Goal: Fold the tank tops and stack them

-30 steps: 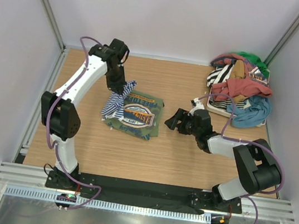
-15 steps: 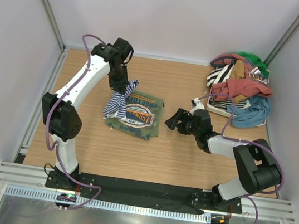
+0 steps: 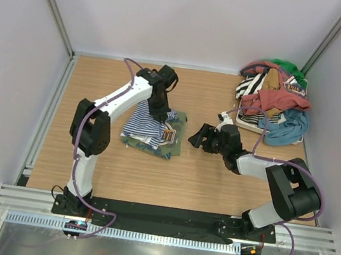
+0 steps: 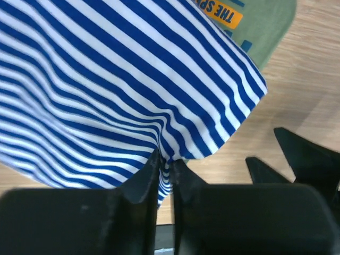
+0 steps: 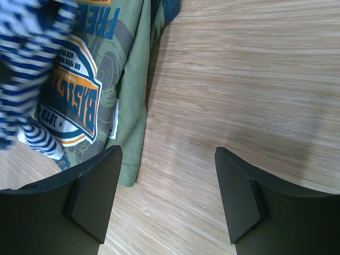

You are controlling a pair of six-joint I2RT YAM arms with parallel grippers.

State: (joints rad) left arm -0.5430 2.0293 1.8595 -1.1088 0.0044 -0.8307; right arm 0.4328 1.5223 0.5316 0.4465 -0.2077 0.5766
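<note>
The olive green tank top [image 3: 173,142] lies folded on the table, its orange-and-navy print facing up [image 5: 79,101]. The navy-and-white striped tank top [image 3: 146,124] is spread over most of it. My left gripper [image 3: 162,108] is shut on the striped top's edge [image 4: 164,164] and holds it low over the green one [image 4: 268,26]. My right gripper [image 3: 196,138] is open and empty, its fingers [image 5: 95,196] just right of the green top, low over bare wood.
A heap of mixed clothes [image 3: 271,101] lies at the back right corner on a light board. The right gripper's fingertips [image 4: 303,159] show at the lower right of the left wrist view. Metal frame posts stand at the back corners.
My left gripper has carried the striped top to the right, from the green top's left edge across it, and the cloth has spread flat over it. The right arm has not moved.
</note>
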